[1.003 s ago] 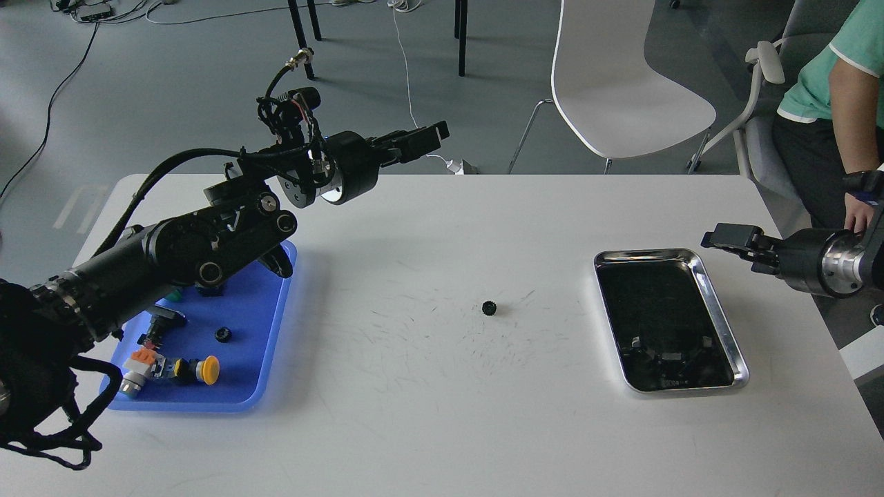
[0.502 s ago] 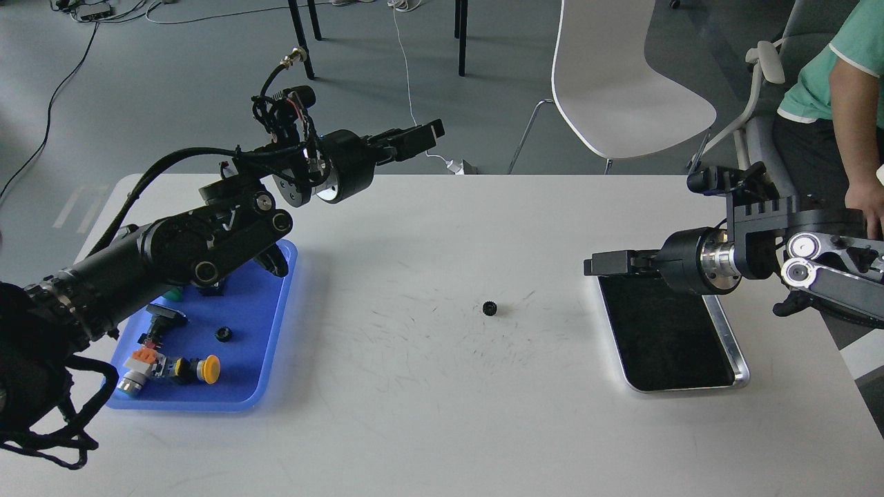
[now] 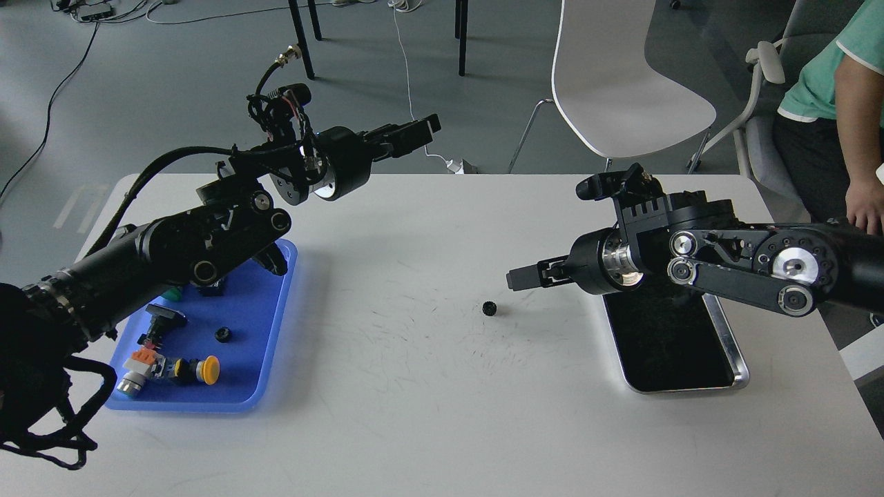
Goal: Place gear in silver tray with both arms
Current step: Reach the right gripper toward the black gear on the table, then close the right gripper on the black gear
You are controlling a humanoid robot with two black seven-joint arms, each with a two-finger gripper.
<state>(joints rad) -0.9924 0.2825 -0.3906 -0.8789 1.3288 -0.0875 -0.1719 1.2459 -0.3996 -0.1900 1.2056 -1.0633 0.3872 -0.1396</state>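
The gear (image 3: 489, 308) is small and black and lies alone on the white table, near its middle. The silver tray (image 3: 740, 361) lies to the right with a dark mirror-like bottom; my right arm covers its far end. My right gripper (image 3: 519, 277) hovers just right of and slightly above the gear, pointing left at it. Its fingers overlap side-on, so I cannot tell whether they are open. My left gripper (image 3: 416, 131) is held high over the table's far edge, pointing right, away from the gear. Its fingers are also seen side-on.
A blue plastic tray (image 3: 266, 359) at the left holds a second small black gear (image 3: 222, 335), a yellow-capped button part (image 3: 204, 370) and other small parts. A white chair (image 3: 621, 83) stands behind the table. A person (image 3: 856, 103) sits at the far right.
My right arm has swung in from the far right, across the silver tray, to just beside the gear. My left arm has barely moved. The gear has not moved.
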